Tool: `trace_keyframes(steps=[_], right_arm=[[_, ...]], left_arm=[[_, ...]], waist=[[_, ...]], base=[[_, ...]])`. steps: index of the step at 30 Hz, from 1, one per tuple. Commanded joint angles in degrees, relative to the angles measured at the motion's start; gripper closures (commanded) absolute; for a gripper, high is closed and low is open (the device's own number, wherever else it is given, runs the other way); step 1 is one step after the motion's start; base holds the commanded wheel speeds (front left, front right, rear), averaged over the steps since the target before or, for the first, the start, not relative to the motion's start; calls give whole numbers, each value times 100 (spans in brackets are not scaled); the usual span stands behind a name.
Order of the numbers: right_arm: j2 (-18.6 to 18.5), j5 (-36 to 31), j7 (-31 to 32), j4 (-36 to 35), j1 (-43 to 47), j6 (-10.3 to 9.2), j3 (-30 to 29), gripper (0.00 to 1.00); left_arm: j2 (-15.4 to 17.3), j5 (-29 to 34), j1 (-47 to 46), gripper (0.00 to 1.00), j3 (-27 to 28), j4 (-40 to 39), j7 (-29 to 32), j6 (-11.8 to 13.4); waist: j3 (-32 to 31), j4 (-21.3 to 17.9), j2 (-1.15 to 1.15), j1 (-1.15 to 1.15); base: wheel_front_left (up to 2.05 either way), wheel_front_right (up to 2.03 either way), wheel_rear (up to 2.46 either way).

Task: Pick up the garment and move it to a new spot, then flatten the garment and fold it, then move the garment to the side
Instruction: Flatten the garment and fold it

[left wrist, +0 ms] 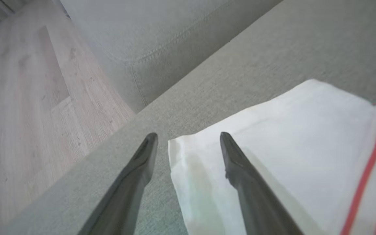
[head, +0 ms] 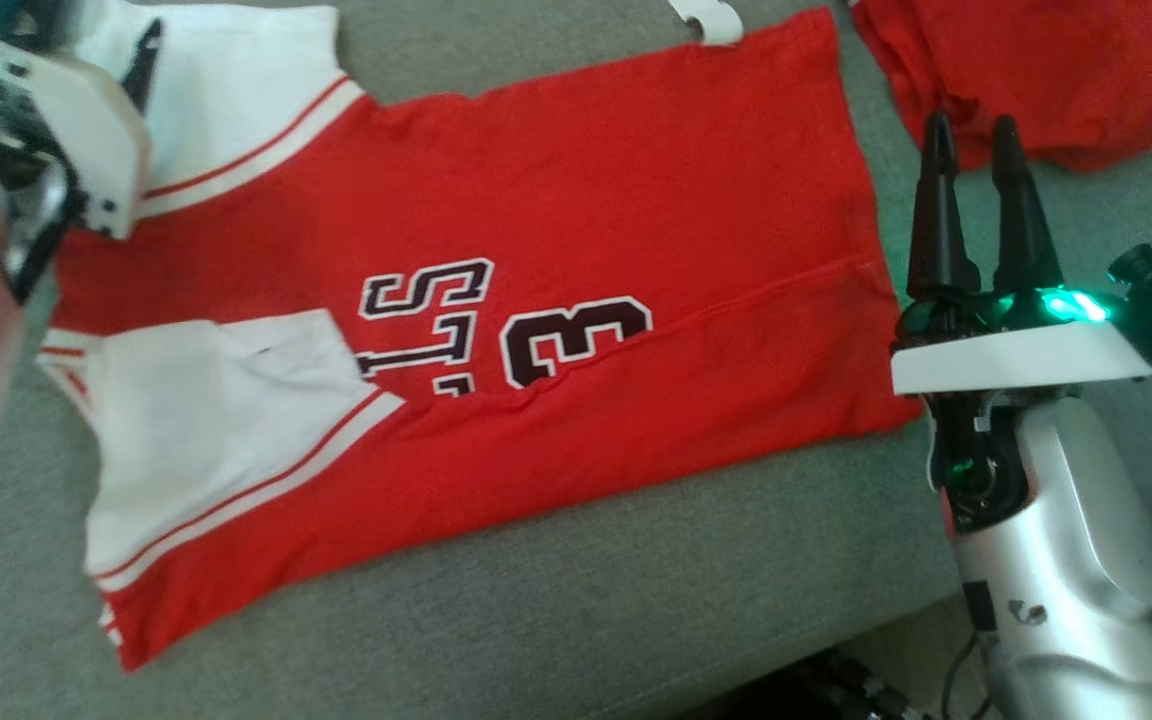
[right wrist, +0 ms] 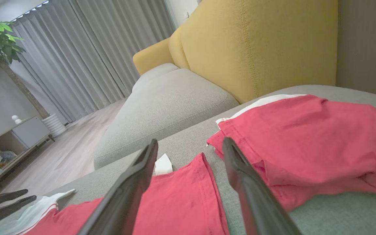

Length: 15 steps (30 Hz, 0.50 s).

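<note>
A red jersey (head: 576, 200) with white sleeves lies spread across the centre of the frame on a grey sofa cushion (head: 636, 600). At upper left the left gripper (left wrist: 188, 134), fingers apart, straddles a sleeve corner. At right the right gripper (head: 971, 130) hovers, fingers apart and empty. A shallow pinch could slip and rumple the cloth, and the right gripper could snag the second red garment (head: 1026, 70) nearby.

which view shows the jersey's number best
Head view: the jersey lies spread out, its dark number facing the camera. The left wrist view catches a white sleeve corner; the right wrist view, the red hem.
</note>
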Motion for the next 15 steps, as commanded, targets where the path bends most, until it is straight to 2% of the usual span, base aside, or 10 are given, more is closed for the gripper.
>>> trace_keyframes(steps=[1,5,11,12,13,15], right_arm=[[-18,65,-59,-230,-110,-5,177,0],[-18,158,-60,-324,-91,-5,315,0],[-18,180,-60,-375,-53,-5,251,0],[-18,169,-60,-368,-56,-5,218,0],[-18,151,-60,-359,-62,-5,177,0],[-18,105,-61,-334,-77,-5,96,0]], left_arm=[[355,-90,-347,0,156,9,44,13],[450,-189,-464,0,91,434,71,12],[352,-658,-450,0,-231,657,346,12],[324,-815,-427,43,-303,635,442,12],[296,-994,-399,100,-376,594,554,12],[302,-1292,-355,100,-568,447,738,12]], waist=[[175,-187,0,-2],[227,-286,0,-2],[233,-299,0,-2],[230,-286,0,-2],[222,-271,0,-2],[192,-231,0,-2]], base=[[0,0,0],[0,0,0],[0,0,0],[0,0,0],[0,0,0],[0,0,0]])
